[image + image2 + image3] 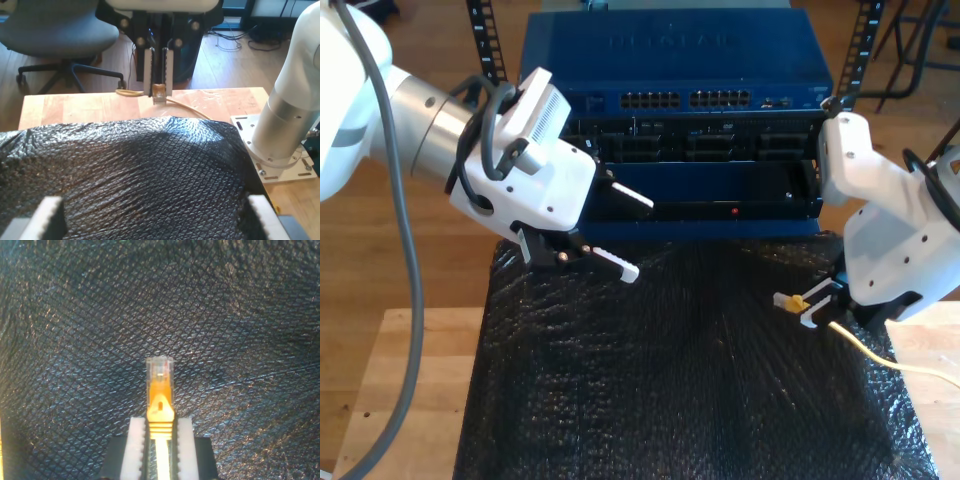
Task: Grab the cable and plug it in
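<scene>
You find my first gripper [638, 238] at the exterior view's left, hanging above the black bubble sheet [670, 400] which covers the wooden table [410, 390]. Its two white fingers [620, 265] stand wide apart and there is nothing between them. In the first wrist view the same fingers [50, 212] frame the sheet [140, 170], with a broad gap and no object in it.

My second gripper [810, 305] is at the exterior view's right, low over the sheet near its edge. Its jaws are closed on the cable [880, 355], just behind the plug [785, 299]. The plug sticks out from the fingertips toward the exterior view's left, into free air above the sheet. The yellow line leaves the gripper on the other side and runs off toward the lower right of the exterior view.

In the second wrist view you see the grip closely: the ribbed yellow boot sits between the two white fingers [135, 445], and the clear plug [160, 371] points forward over the dark sheet [75, 315]. The first wrist view looks across the table [75, 107] at my second gripper [159, 92], which pinches the plug end while the cable [185, 107] lies behind it on the wood.

Behind the sheet stands a blue switch [670, 50] with a row of ports [685, 100] on its front. The plug is well apart from these ports.
</scene>
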